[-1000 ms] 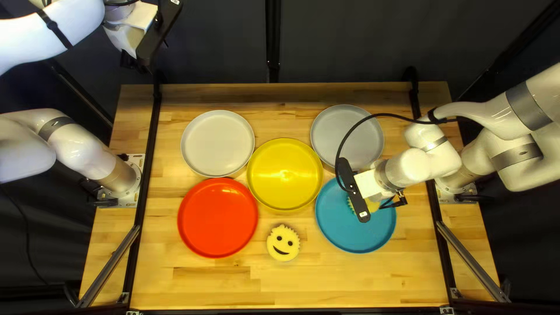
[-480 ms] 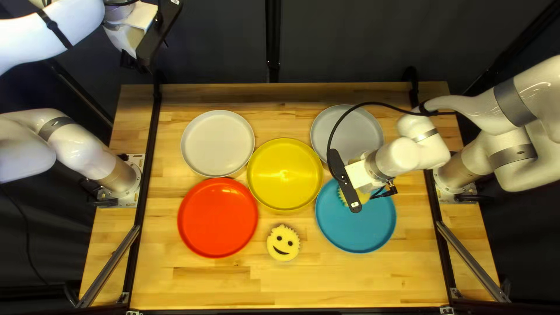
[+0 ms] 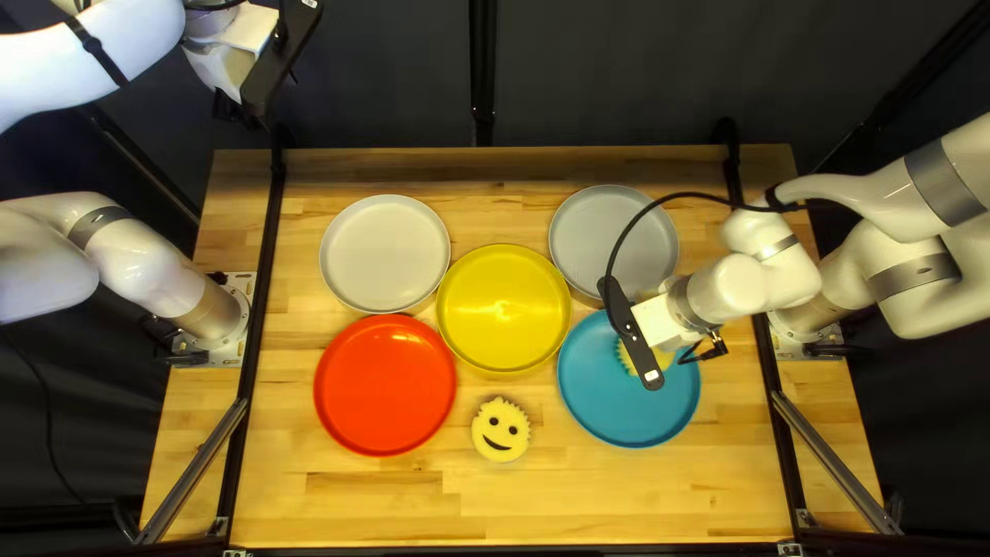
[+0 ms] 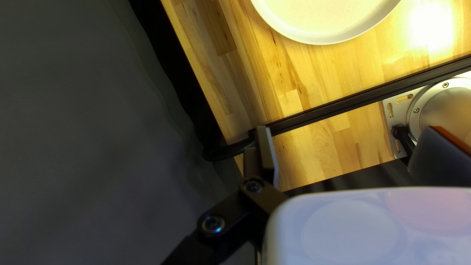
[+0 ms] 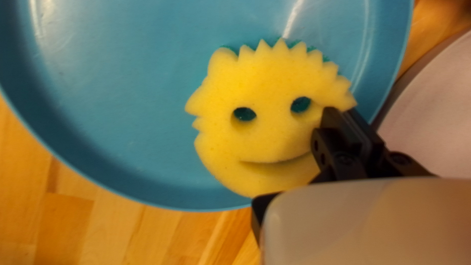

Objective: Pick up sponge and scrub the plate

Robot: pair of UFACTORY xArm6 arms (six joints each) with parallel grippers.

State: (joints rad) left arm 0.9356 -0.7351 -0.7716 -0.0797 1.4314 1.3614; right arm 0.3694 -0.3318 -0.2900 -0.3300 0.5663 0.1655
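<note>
Over the blue plate (image 3: 629, 413) my right gripper (image 3: 657, 324) holds a yellow smiley sponge (image 3: 628, 357), partly hidden beneath it. The right wrist view shows my right gripper (image 5: 343, 122) shut on one side of the sponge (image 5: 265, 132), face up over the blue plate (image 5: 132, 98); its spiky edge shows green beneath. Whether it presses on the plate I cannot tell. My left gripper (image 3: 222, 70) is raised beyond the table's far left corner. In its own view the left gripper (image 4: 351, 154) stands open, nothing between its fingers.
A second smiley sponge (image 3: 501, 429) lies on the table (image 3: 392, 500). A yellow plate (image 3: 503, 309), red plate (image 3: 385, 385), white plate (image 3: 385, 254) and grey plate (image 3: 598, 227) stand around. The grey plate is close behind the blue one.
My right gripper and the sponge first shifted left and toward the far edge, then swung back right and slightly nearer over the blue plate. The left arm, second sponge and plates kept their places.
</note>
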